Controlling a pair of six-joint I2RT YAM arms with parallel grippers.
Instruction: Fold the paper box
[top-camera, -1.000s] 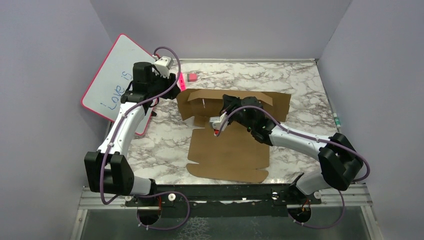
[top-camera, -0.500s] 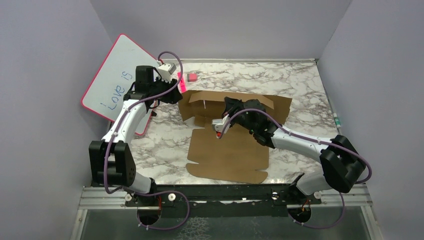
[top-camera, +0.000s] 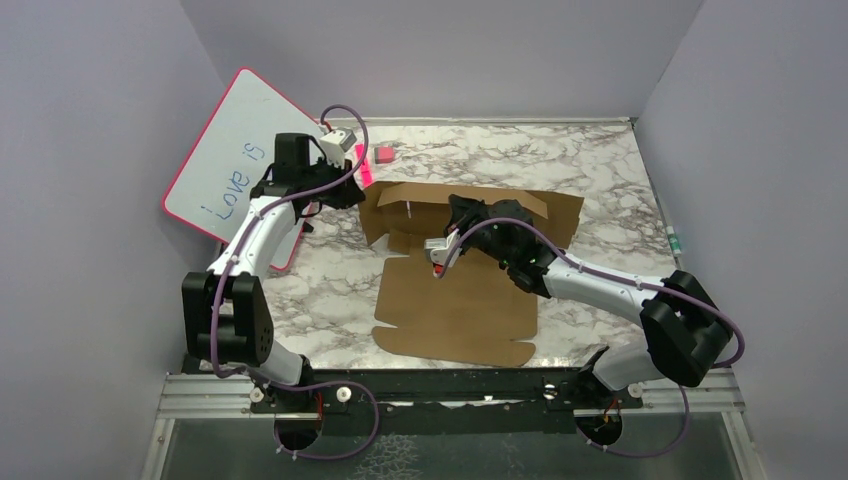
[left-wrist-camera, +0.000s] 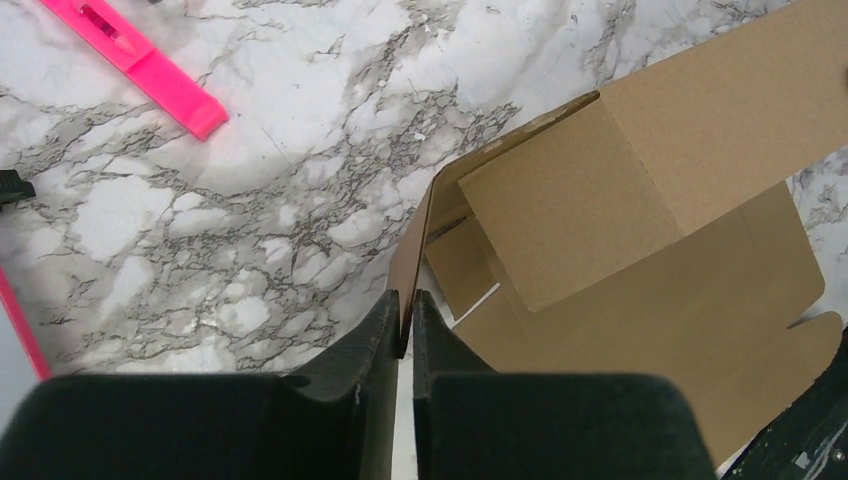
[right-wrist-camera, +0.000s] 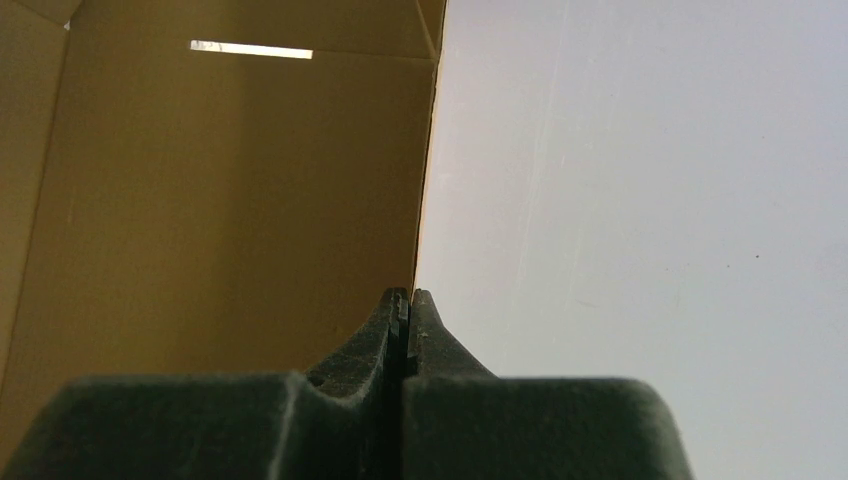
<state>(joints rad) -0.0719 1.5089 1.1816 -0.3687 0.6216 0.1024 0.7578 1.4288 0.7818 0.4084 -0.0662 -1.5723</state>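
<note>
two white-and-black arms trailing purple cable

the left arm (top-camera: 250, 240) and right arm (top-camera: 590, 285) share one build: smooth white link shells set between chunky black joint housings, each traced by a purple cable (top-camera: 345, 112) that loops free near the wrist and curls under the base. both are fixed to a black rail (top-camera: 450, 385) on silver framing with small pale fasteners. a pale grey camera block (top-camera: 338, 143) sits on the left wrist. the left gripper (left-wrist-camera: 404, 305) and right gripper (right-wrist-camera: 405, 297) have matt black, tapered fingers with a grainy surface.
</note>
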